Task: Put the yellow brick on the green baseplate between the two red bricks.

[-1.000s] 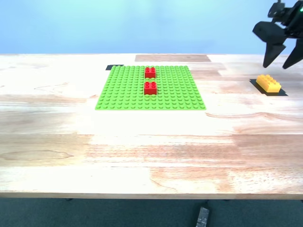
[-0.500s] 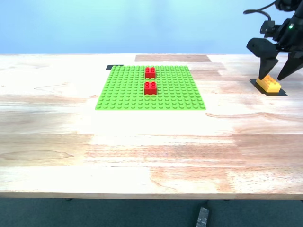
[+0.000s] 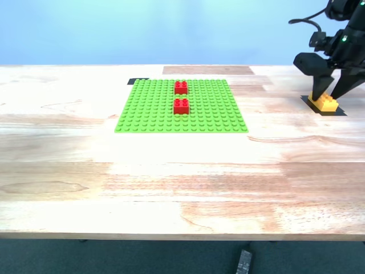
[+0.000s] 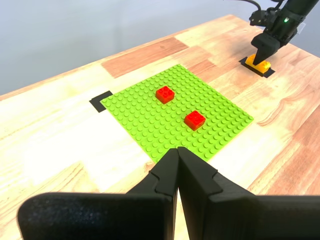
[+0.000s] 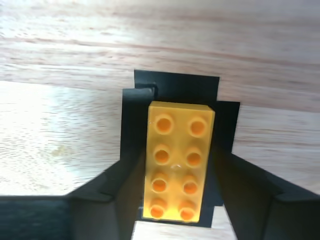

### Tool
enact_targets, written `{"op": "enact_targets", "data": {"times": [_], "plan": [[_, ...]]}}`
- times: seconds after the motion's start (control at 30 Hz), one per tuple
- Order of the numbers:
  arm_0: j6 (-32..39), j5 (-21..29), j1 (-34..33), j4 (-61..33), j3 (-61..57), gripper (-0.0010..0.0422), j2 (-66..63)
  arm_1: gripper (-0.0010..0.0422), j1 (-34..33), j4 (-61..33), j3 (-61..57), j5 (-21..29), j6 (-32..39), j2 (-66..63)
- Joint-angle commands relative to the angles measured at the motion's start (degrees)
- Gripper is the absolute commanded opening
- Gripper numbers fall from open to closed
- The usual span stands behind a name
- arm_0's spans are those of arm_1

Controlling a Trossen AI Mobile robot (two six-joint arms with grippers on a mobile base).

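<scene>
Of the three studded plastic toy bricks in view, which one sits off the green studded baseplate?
The long yellow-orange plastic brick, on a black patch of the table between my second gripper's fingers; both small red bricks sit on the baseplate.

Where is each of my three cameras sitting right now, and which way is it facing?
Exterior view: off the arms at the table's near edge, facing across the green baseplate and two red bricks; my second gripper shows at its right.
First wrist view: raised over the table, looking across the baseplate past my shut first gripper.
Second wrist view: straight down at the yellow brick between open fingers.
Shared: the first wrist and exterior views both show my second gripper at the yellow brick.
</scene>
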Motion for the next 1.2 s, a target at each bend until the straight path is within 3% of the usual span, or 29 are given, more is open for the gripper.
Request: {"op": "enact_targets", "data": {"times": [0.03, 0.27, 0.47, 0.87, 1.2], "plan": [[0.02, 0.00, 0.00, 0.00, 0.02, 0.0000, 0.00, 0.0121, -0.33, -0.31, -0.13, -0.28, -0.15, 0.00], [0.00, 0.04, 0.00, 0.02, 0.02, 0.0000, -0.44, -0.0006, -0.24, 1.86, -2.54, -0.68, -0.22, -0.20], [0.00, 0.04, 0.00, -0.02, 0.02, 0.0000, -0.66, 0.0027, -0.24, 2.10, -3.41, -0.94, -0.87, -0.46], [0.02, -0.02, 0.00, 0.07, 0.02, 0.0000, -0.81, 0.0028, 0.57, 1.51, -2.19, -2.36, -4.59, -9.55], [0.00, -0.04, 0.00, 0.20, 0.02, 0.0000, -0.79, 0.0028, 8.87, -6.03, 5.75, -2.69, -14.19, -14.88]]}}
